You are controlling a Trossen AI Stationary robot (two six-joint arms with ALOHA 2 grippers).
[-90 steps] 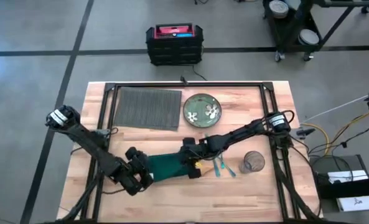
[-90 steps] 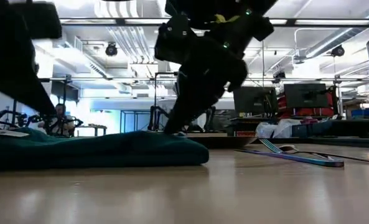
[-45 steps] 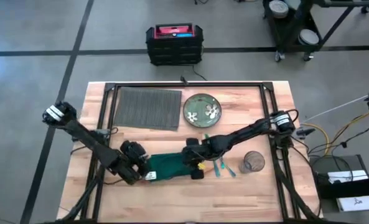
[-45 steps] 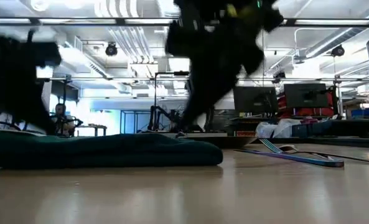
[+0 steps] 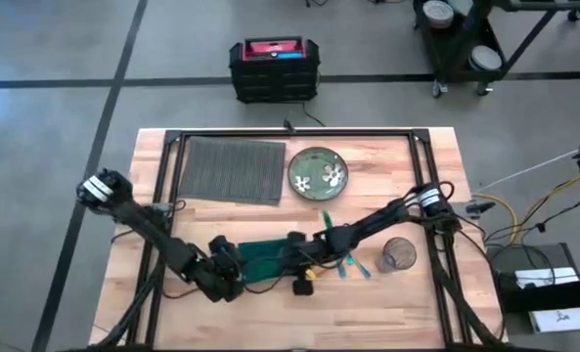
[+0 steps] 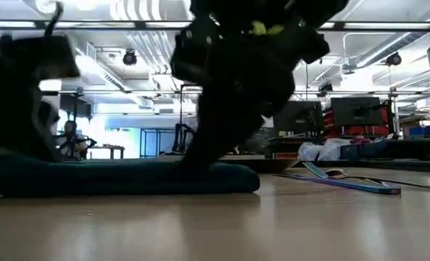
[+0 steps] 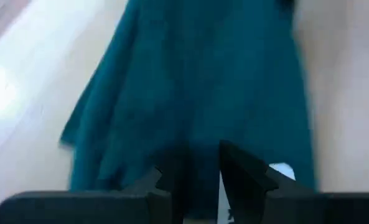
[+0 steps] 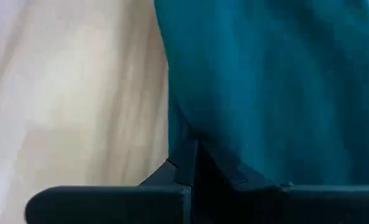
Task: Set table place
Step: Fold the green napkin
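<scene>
A: Napkin (image 5: 263, 259) lies flat at the near middle of the table (image 5: 407, 303). Over the last second it has stayed a strip of about the same length.

B: Grippers?

A: Left gripper (image 7: 200, 180) is partly open over the napkin's left end; right gripper (image 8: 195, 163) is clamped on the right end. Both arms have dropped lower, moving slightly closer together.

B: The place?

A: Mat (image 5: 231, 169) sits at the far left, bare, with the plate (image 5: 317, 171) just beside it. Cutlery (image 5: 343, 262) and glass (image 5: 398, 253) are right of the napkin. Judgement: still straightening; nothing is on the mat yet.
</scene>
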